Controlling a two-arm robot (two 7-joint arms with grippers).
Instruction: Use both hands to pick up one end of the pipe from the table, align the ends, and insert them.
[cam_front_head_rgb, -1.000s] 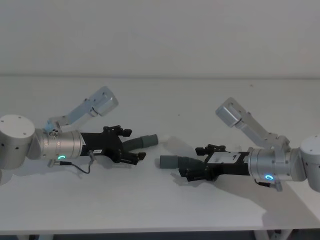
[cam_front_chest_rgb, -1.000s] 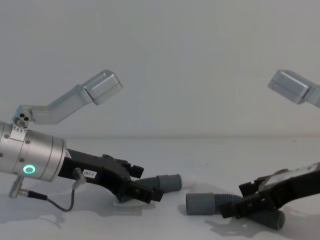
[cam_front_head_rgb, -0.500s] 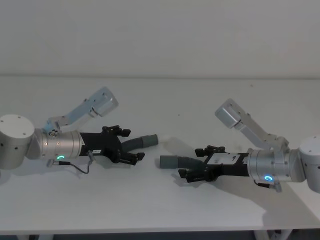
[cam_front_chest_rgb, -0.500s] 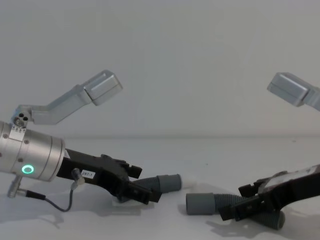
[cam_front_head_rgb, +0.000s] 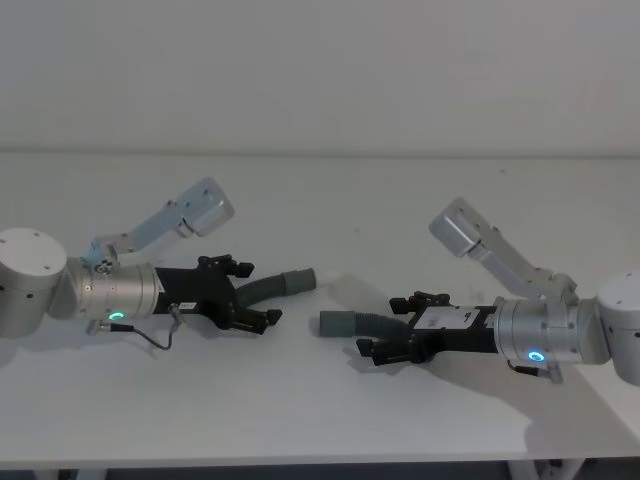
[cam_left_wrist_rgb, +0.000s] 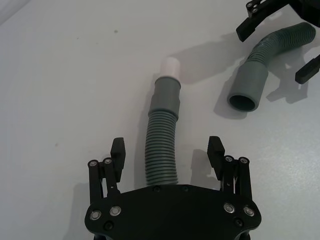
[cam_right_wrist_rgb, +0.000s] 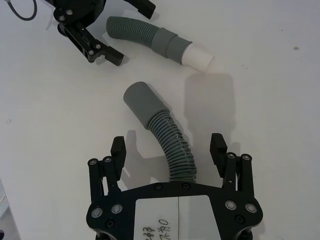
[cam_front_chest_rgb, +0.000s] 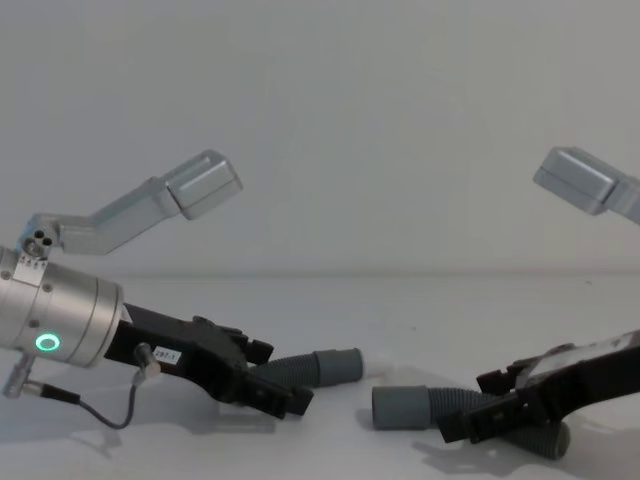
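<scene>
The left end effector (cam_front_head_rgb: 250, 292) sits low over the white counter (cam_front_head_rgb: 320, 420), jaws spread wide, with the ribbed end of the white-tipped hose piece (cam_left_wrist_rgb: 162, 145) lying untouched between them. Its cuff (cam_front_head_rgb: 300, 279) points toward the other piece's cuff (cam_front_head_rgb: 338, 322), near but apart. The right end effector (cam_front_head_rgb: 388, 325), also open, straddles the second hose piece (cam_right_wrist_rgb: 172, 145), which rests on the counter

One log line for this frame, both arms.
phase: pre-grasp | left gripper: open, straddling white-tipped hose | right gripper: open, straddling plain-cuff hose | both on table, unjoined
</scene>
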